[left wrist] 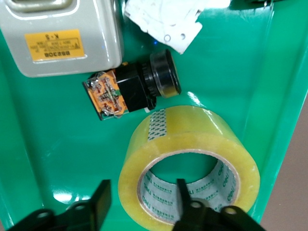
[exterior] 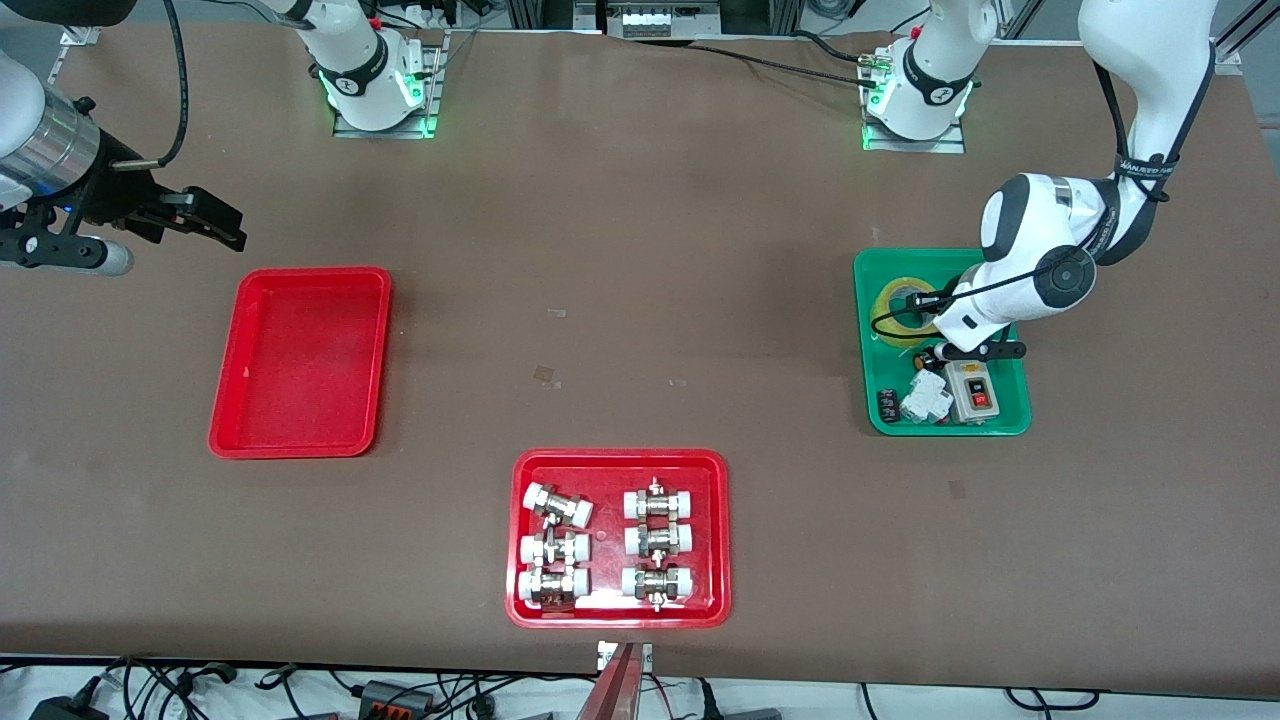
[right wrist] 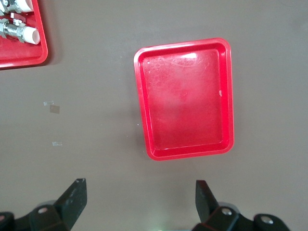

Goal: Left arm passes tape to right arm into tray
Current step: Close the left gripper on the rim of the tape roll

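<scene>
Reaching down at the right of the front view, the left arm [exterior: 1040, 270] hung over the green tray [exterior: 1012, 425] holding the tape [exterior: 893, 298], while the right gripper [exterior: 205, 220] waited upper left, above the red tray [exterior: 300, 440]. In the left wrist view, the left gripper [left wrist: 142, 198] straddled the roll's wall, one finger in the core, one outside, not yet clamped. In the right wrist view, the fingers [right wrist: 73, 198] stood wide apart at the bottom.

Crowded green tray, open table elsewhere

In the green tray [exterior: 1012, 425], the left gripper [left wrist: 139, 202] stood with one finger inside the tape [left wrist: 192, 159] core and one outside its wall; a black pushbutton [left wrist: 139, 86], a grey switch box [left wrist: 60, 36] and a white part [left wrist: 166, 21] crowded close beside the roll. The plain red tray [right wrist: 144, 103] lay bare under the right gripper [right wrist: 139, 202], whose fingers stood wide apart over open tabletop.
</scene>
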### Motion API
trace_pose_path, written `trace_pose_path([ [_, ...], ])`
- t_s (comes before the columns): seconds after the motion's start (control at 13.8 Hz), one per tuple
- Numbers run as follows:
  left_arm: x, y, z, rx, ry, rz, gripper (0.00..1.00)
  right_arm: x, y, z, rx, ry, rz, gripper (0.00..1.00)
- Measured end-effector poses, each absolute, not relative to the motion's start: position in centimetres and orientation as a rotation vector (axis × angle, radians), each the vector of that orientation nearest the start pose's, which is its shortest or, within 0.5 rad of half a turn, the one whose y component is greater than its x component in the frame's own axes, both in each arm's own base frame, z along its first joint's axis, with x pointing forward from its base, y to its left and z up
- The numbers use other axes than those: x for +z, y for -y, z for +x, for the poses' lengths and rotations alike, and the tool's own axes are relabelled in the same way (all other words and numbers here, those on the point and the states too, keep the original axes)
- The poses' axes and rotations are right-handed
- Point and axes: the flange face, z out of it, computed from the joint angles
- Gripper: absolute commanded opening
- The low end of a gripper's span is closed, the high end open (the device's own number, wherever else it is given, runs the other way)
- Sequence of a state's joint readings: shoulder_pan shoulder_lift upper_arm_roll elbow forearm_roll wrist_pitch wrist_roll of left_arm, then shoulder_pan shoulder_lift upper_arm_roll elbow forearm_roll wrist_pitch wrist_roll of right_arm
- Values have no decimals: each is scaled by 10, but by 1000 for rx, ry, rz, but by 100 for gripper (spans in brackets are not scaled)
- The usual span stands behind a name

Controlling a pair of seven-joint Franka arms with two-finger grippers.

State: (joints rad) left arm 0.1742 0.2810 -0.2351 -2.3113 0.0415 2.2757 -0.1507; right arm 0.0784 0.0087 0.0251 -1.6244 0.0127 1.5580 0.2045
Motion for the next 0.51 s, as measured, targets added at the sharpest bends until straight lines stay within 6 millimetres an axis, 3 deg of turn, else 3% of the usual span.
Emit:
trace_pose_path([
  [0.36, 201, 30, 483, 524, 92, -3100, 11, 593, -59, 550, 120, -159, -3134, 100],
  [0.51, 202, 29, 481, 546, 94, -3093, 4, 593, -59, 550, 121, -159, -3134, 100],
])
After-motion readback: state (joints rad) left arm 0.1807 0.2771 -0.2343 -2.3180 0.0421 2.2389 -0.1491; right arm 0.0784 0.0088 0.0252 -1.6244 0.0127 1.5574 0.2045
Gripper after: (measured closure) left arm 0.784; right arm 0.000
